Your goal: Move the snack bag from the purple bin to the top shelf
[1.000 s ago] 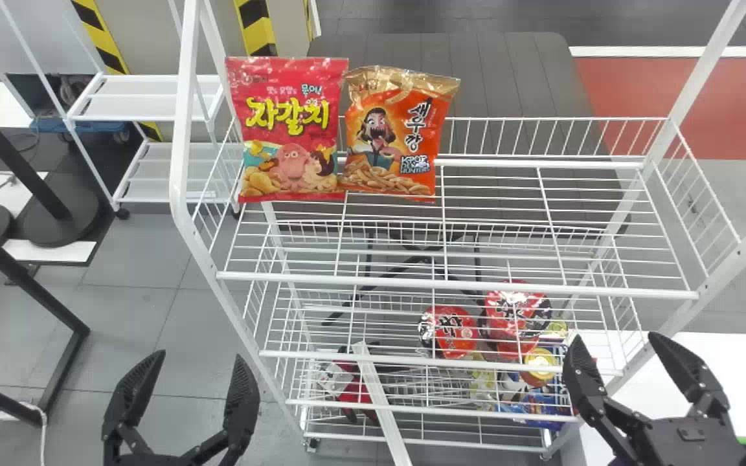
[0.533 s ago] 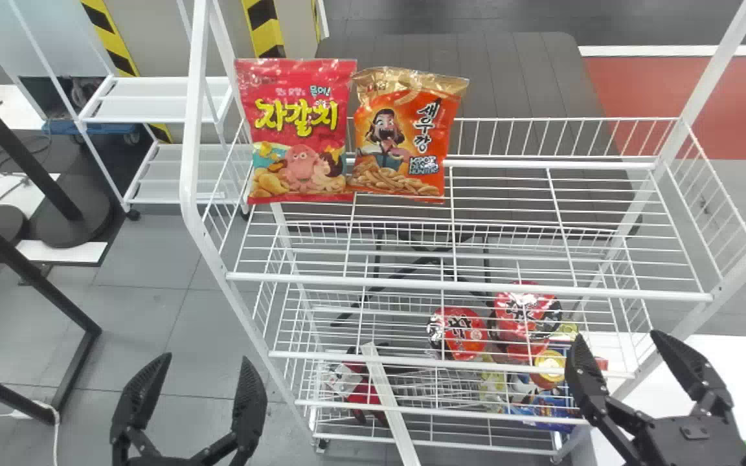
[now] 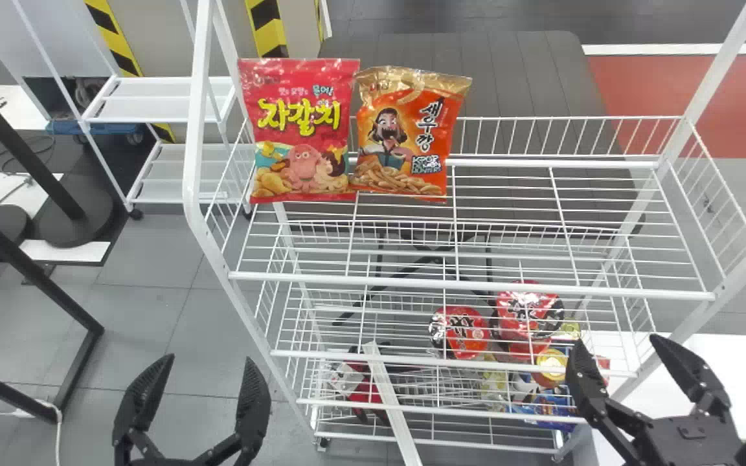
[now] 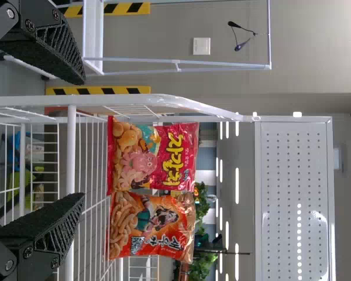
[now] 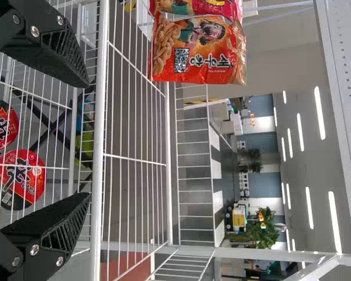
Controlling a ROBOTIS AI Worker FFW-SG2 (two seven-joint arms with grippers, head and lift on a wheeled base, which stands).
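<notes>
Red bag (image 3: pixel 305 129) and crinkled orange bag (image 3: pixel 405 139) stand on wire top shelf (image 3: pixel 470 285).

It looks like a lab, with hazard stripes (image 3: pixel 113 35) upper left, grey floor (image 3: pixel 133 323) lower left and wire shelves (image 3: pixel 470 285) mid-frame.

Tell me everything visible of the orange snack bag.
The orange snack bag has a gold, creased top, dark lettering, a wide-mouthed cartoon figure and pictured snack sticks. It looks like glossy film, puffed and unopened. It stands upright, left of centre on the top shelf, side against the red bag; nothing grips it.
</notes>
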